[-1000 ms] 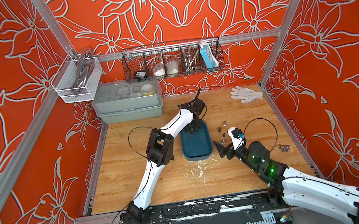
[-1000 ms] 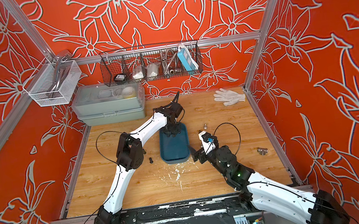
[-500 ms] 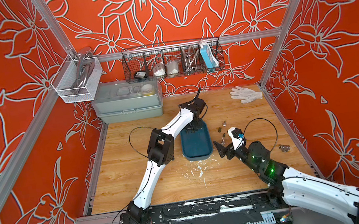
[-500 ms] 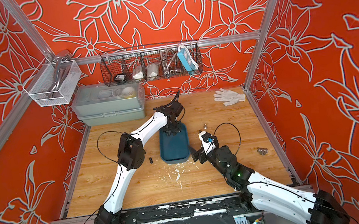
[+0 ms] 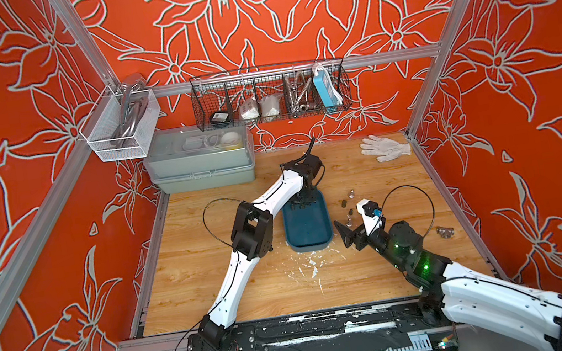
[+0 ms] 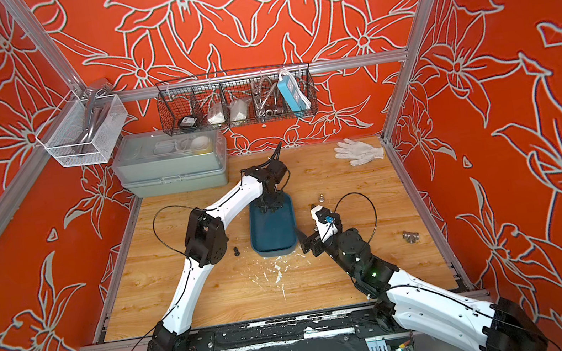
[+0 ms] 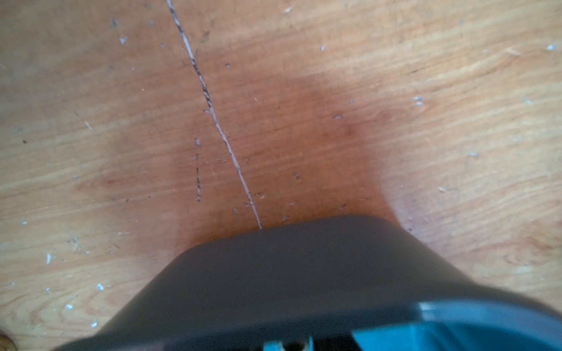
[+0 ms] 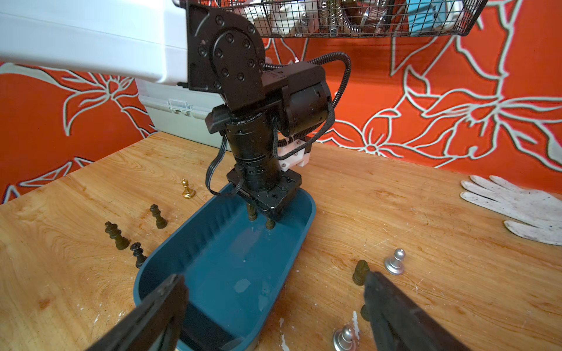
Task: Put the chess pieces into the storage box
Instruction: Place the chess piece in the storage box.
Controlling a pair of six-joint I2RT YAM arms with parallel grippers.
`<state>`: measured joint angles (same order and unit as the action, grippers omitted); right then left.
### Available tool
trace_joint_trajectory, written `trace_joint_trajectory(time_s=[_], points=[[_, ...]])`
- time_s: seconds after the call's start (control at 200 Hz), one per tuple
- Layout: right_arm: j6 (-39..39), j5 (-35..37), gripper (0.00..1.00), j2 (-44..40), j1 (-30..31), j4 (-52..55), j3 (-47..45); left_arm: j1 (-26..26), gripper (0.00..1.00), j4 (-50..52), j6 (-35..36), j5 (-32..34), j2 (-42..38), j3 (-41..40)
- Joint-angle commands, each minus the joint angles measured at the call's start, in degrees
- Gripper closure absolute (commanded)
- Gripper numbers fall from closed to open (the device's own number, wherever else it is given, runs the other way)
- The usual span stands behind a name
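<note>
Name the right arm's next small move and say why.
Probably shift the right gripper sideways and lower it over the black piece: its jaws stand open and empty, and that piece stands beside one finger, outside the storage box.

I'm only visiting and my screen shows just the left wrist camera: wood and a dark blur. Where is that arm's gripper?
Observer: The left gripper points straight down into the far end of the storage box.
Visitor: Are any chess pieces outside the box?
Observer: Yes. A gold piece and three black pieces stand beside it, on the left arm's side.
Visitor: And the other arm?
Observer: The right gripper is open at the box's near end, close to a silver piece.
</note>
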<state>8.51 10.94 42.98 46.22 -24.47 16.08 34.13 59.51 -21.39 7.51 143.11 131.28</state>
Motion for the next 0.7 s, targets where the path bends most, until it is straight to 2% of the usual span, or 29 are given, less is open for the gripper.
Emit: trace_joint_trajectory(time_s=[0.0,0.2,0.33,0.445,0.54,0.646,0.691], points=[[0.6,0.8,0.04,-0.5,0.2,-1.2,-0.8,-0.2,0.71,1.5,0.6,0.8,0.5,1.0],[0.5,1.1,0.04,-0.3,0.2,-1.0,-0.5,-0.1,0.59,1.6,0.5,0.7,-1.7,1.0],[0.3,1.8,0.05,-0.8,0.2,-0.2,-0.4,-0.1,0.56,1.6,0.6,1.1,-3.7,1.2],[2.9,7.6,0.04,-0.2,-0.3,3.8,1.6,0.0,0.55,1.6,0.6,0.8,-6.5,1.1],[7.7,6.0,0.05,2.9,-5.0,10.2,6.0,0.4,0.51,1.8,0.8,-0.4,-10.2,1.3],[13.9,-3.9,0.07,9.4,-14.4,21.6,16.0,1.9,0.50,1.5,0.7,-0.1,-17.4,-2.0],[14.3,-4.2,0.07,13.0,-16.0,27.7,21.2,2.8,0.49,0.4,0.7,0.4,-21.5,-5.0]])
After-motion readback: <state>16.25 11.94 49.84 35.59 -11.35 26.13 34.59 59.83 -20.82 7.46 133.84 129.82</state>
